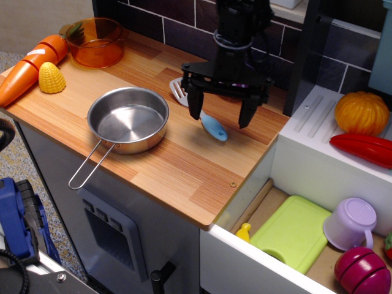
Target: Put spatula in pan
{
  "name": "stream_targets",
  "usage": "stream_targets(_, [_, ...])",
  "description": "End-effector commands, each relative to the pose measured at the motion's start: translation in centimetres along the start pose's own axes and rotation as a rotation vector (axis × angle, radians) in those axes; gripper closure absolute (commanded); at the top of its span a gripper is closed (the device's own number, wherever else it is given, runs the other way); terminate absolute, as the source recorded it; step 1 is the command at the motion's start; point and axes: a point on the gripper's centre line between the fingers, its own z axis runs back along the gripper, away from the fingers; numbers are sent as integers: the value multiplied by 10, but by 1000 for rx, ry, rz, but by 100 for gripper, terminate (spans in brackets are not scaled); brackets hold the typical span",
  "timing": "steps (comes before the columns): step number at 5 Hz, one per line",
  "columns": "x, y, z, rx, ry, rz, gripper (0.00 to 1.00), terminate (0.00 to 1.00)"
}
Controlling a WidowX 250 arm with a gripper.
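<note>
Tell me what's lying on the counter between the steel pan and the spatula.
Nothing: in the single camera view, only bare wooden counter separates the pan from the spatula.

My arm came down from the top of the frame, black, near vertical, w/ a grey cable ring round the wrist. My gripper (219, 115) hung below it, pointing down, jaws spread wide apart (nothing between them that I gripped). The left-of-frame finger (195, 105) and the right-of-frame finger (247, 111) both angled down and slightly inward from a flat black crossbar. Fingertips sat at approx. the same height; contact w/ the surface below couldn't be told.
</note>
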Motion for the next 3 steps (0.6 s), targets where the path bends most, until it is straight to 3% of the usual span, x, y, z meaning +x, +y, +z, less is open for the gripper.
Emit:
stream_targets(1, [13,0,7,28,-34,76,0,0])
stream_targets(2, [10,-4,0,57,-11,117,0,0])
stream_targets(3, [6,-5,-6,69,-27,127,0,0])
